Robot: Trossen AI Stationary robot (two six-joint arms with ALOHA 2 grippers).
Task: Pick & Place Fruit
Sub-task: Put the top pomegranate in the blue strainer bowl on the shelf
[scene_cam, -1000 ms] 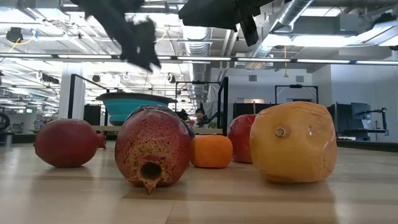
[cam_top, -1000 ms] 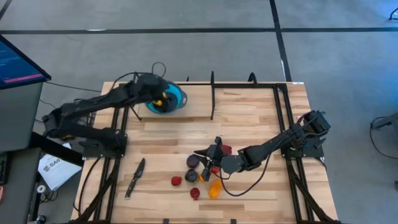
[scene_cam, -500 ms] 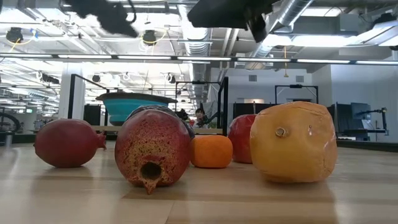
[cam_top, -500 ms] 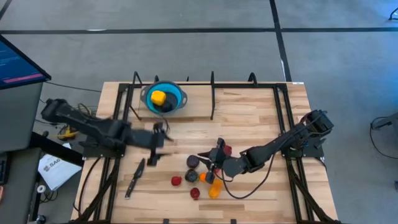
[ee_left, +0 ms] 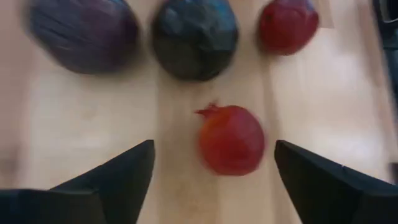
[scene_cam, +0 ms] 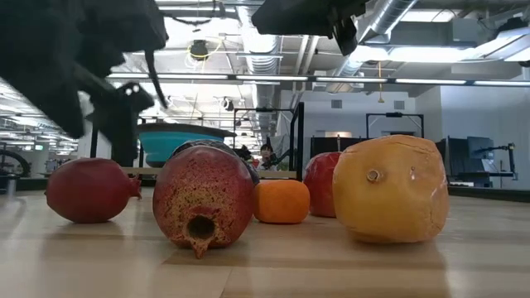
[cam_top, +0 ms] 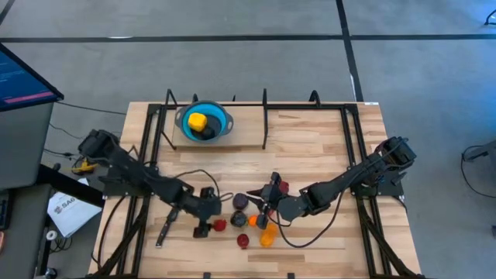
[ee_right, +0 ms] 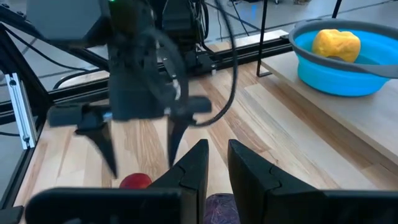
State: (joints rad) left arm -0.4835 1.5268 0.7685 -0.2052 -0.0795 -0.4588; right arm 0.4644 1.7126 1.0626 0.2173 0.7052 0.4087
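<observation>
Several toy fruits lie grouped on the wooden table: a red one [cam_top: 220, 225], a dark purple one [cam_top: 241, 201], a near-black one [cam_top: 239, 219] and a yellow one [cam_top: 267, 235]. My left gripper [cam_top: 211, 217] hangs low and open just left of the group. Its fingers stand on either side of the red fruit [ee_left: 231, 140], short of it and apart from it. My right gripper [cam_top: 265, 198] hovers shut over the group's right side with nothing between its fingers [ee_right: 214, 165]. A yellow fruit [cam_top: 197, 122] and a dark one lie in the blue bowl [cam_top: 221, 116].
A slim dark knife [cam_top: 168, 222] lies on the table near the left arm. Black upright posts [cam_top: 265, 116] stand along the far side beside the bowl. Frame rails run along both side edges. Bare wood lies right of the fruits.
My left gripper has swung from over the bowl toward the table's near edge and come down, turning as it went, to the left side of the fruit group. The yellow fruit stays in the bowl. The fruits on the table have not moved.
</observation>
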